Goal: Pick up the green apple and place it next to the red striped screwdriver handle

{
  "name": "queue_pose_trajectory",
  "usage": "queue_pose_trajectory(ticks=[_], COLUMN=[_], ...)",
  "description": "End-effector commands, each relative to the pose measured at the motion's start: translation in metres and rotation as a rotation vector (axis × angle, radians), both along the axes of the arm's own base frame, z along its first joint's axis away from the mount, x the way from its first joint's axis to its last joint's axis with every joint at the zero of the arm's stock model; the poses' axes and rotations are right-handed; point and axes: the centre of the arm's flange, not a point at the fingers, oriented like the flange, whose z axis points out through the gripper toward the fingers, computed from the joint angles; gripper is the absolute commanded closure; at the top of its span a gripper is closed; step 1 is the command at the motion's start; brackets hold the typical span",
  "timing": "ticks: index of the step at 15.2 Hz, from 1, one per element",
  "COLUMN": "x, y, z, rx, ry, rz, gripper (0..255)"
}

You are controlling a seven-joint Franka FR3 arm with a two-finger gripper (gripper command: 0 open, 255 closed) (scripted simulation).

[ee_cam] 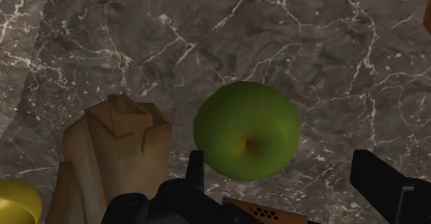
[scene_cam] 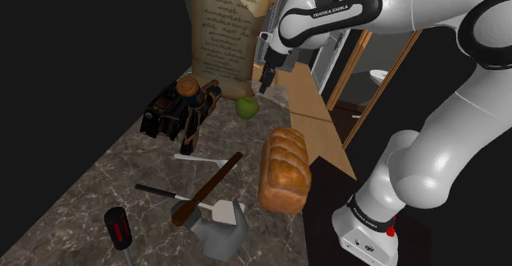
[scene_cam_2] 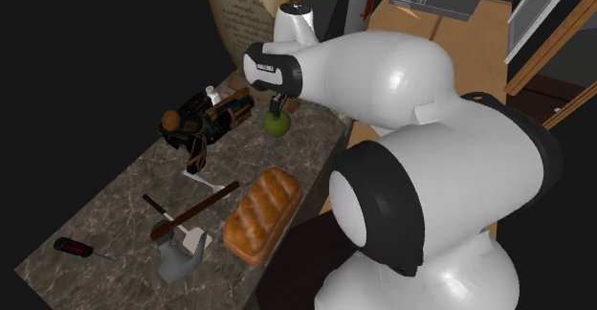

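The red-and-black screwdriver handle (scene_cam: 117,227) lies nearest, at the lower left of the shoulder view, on the marble bench (scene_cam: 82,190). Past the bread loaf (scene_cam: 284,171), the green apple (scene_cam: 247,107) sits at upper centre. The released jaws hang just above it, spread wider than the fruit. It looks firm, smooth and round, probably light but apt to roll. Grip across its widest middle.
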Motion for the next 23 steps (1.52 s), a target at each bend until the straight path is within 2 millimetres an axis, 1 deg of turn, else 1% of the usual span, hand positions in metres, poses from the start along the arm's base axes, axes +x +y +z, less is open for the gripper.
queue_pose_trajectory(ticks=[1, 9, 16, 17, 23], x=[0.019, 0.025, 0.025, 0.025, 0.025], y=[0.006, 0.009, 0.009, 0.009, 0.009], z=[-0.017, -0.057, -0.057, -0.057, -0.057], rx=[0.002, 0.002, 0.002, 0.002, 0.002], ry=[-0.006, -0.006, -0.006, -0.006, -0.006], rz=[0.071, 0.071, 0.071, 0.071, 0.071], gripper=[0, 0, 0, 255, 255])
